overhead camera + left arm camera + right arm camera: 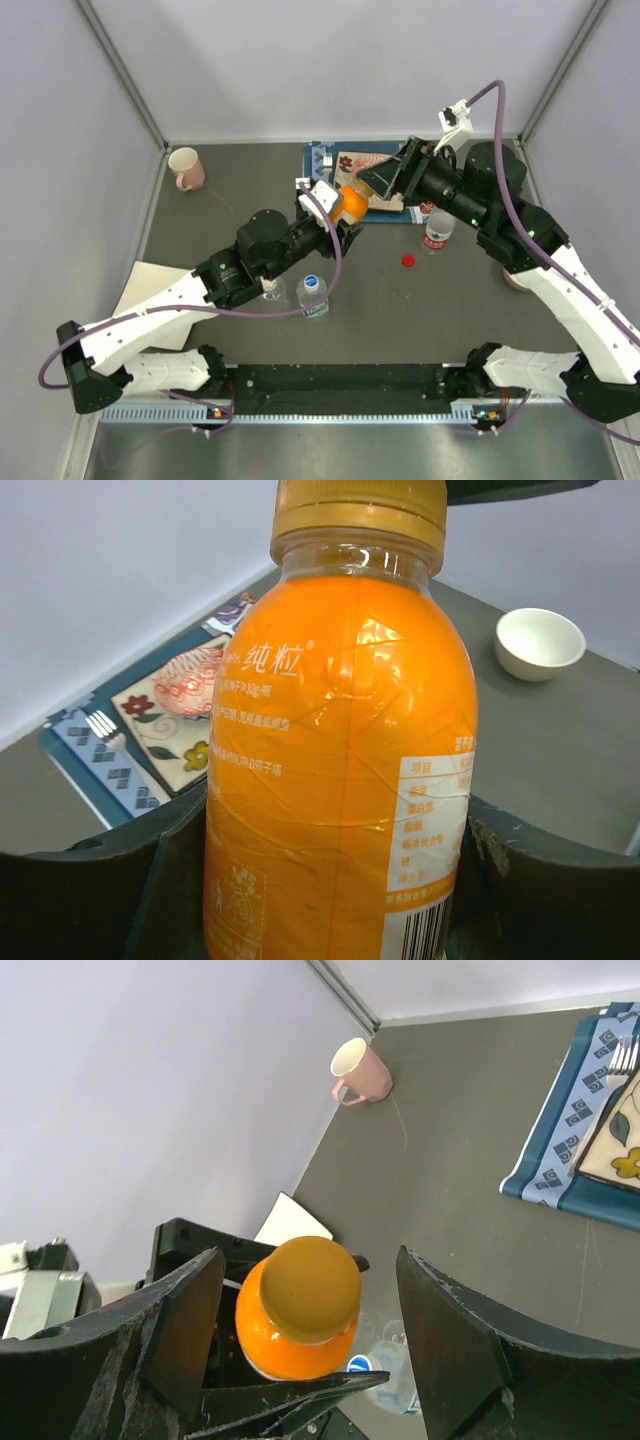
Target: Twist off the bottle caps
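Left tool (338, 222) clamped round the body of the short orange bottle (340, 760), held above the bench (230, 200) near its middle, cap end toward the right arm. Right tool (320, 1332) spread open astride the orange cap (310, 1285), a gap on each side, nothing gripped. Likely trouble: closing off-centre and shoving the bottle askew in the left grip; twisting against too loose a hold on the slick label, letting bottle and cap spin together; spilling juice once open, given a seemingly full bottle. Count: 4 bottles, namely 1 orange in hand, 1 blue-labelled bottle (313, 300) under its blue cap (312, 281), 1 plain clear bottle (272, 290) half hidden beneath the left arm, 1 red-labelled bottle (437, 232) by the right arm. 3 caps seen: orange, blue, and 1 red cap (408, 261) loose on the bench; white not made out. Also 1 pink mug (186, 168), 1 white bowl (540, 643), 1 placemat (330, 160).
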Motion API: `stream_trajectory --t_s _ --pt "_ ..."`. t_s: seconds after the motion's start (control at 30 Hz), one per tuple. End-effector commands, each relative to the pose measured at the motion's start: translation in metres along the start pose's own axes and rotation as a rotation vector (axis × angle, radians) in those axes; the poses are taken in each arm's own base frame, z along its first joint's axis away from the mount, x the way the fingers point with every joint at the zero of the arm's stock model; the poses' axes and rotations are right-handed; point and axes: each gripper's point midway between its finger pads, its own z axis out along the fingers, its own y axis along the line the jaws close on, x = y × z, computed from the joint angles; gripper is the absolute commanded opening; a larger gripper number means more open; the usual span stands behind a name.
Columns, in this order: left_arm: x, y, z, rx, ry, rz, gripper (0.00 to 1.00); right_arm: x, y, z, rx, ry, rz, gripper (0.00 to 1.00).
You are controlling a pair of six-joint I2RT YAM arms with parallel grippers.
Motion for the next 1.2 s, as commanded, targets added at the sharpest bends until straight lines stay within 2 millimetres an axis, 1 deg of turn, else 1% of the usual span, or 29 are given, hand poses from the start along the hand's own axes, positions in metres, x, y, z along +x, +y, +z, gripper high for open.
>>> stream_trajectory --t_s 0.0,0.17,0.27,0.3,0.37,0.4,0.47,0.5,0.57,0.6,0.63,0.67,0.77,0.8,0.87,0.9,0.93,1.0,1.03,1.1,1.13,1.17 --pt "-0.026 0.015 -0.002 -0.107 -0.1 0.033 0.33 -0.017 0.011 0.001 -0.014 -0.043 0.019 0.69" --pt "-0.024 0.013 -0.001 -0.111 -0.097 0.044 0.32 -0.009 0.008 0.011 -0.015 -0.01 0.022 0.65" --pt "-0.023 0.013 -0.003 -0.111 -0.101 0.047 0.32 -0.006 0.008 0.014 -0.021 -0.003 0.023 0.58" --pt "-0.022 0.012 -0.002 -0.11 -0.1 0.048 0.32 -0.007 0.009 0.014 -0.028 -0.007 0.023 0.54" --pt "-0.022 0.013 -0.003 -0.111 -0.101 0.05 0.32 -0.004 0.009 0.015 -0.032 0.0 0.023 0.49" --pt "-0.023 0.013 -0.003 -0.113 -0.104 0.049 0.33 -0.004 0.009 0.015 -0.034 0.0 0.023 0.41" --pt "-0.021 0.014 -0.003 -0.119 -0.101 0.053 0.32 -0.001 0.01 0.016 -0.047 0.011 0.025 0.34" --pt "-0.023 0.015 -0.003 -0.122 -0.106 0.051 0.33 0.001 0.012 0.016 -0.057 0.023 0.027 0.28" --pt "-0.024 0.015 -0.003 -0.126 -0.112 0.05 0.32 0.006 0.012 0.018 -0.065 0.038 0.027 0.2" --pt "-0.025 0.015 -0.003 -0.128 -0.115 0.05 0.33 0.007 0.011 0.018 -0.066 0.045 0.028 0.11" --pt "-0.026 0.015 -0.003 -0.128 -0.116 0.05 0.32 0.011 0.013 0.018 -0.076 0.057 0.028 0.07" --pt "-0.027 0.015 -0.003 -0.128 -0.12 0.048 0.32 0.013 0.012 0.018 -0.078 0.065 0.022 0.0" --pt "-0.034 0.012 -0.005 -0.109 -0.136 0.037 0.33 0.021 0.016 0.018 -0.117 0.102 -0.01 0.0" --pt "-0.035 0.01 -0.005 -0.094 -0.14 0.035 0.33 0.026 0.02 0.016 -0.15 0.129 -0.021 0.0" --pt "-0.041 0.0 -0.008 -0.033 -0.157 0.017 0.33 0.03 0.023 0.015 -0.176 0.153 -0.05 0.0" --pt "-0.044 -0.005 -0.009 -0.006 -0.163 0.011 0.33 0.032 0.027 0.013 -0.206 0.165 -0.066 0.0" --pt "-0.05 -0.018 -0.012 0.082 -0.176 0.0 0.33 0.034 0.028 0.011 -0.221 0.171 -0.08 0.0" --pt "-0.052 -0.034 -0.017 0.204 -0.171 -0.01 0.33 0.033 0.034 0.005 -0.261 0.163 -0.129 0.0" --pt "-0.057 -0.044 -0.022 0.298 -0.174 -0.051 0.32 0.033 0.036 0.002 -0.276 0.165 -0.146 0.0" --pt "-0.065 -0.056 -0.032 0.418 -0.19 -0.079 0.33 0.036 0.044 -0.005 -0.338 0.185 -0.195 0.0" --pt "-0.069 -0.052 -0.035 0.451 -0.193 -0.122 0.33 0.037 0.048 -0.008 -0.369 0.195 -0.212 0.0" --pt "-0.068 -0.066 -0.045 0.576 -0.182 -0.129 0.33 0.039 0.052 -0.011 -0.399 0.204 -0.241 0.0"
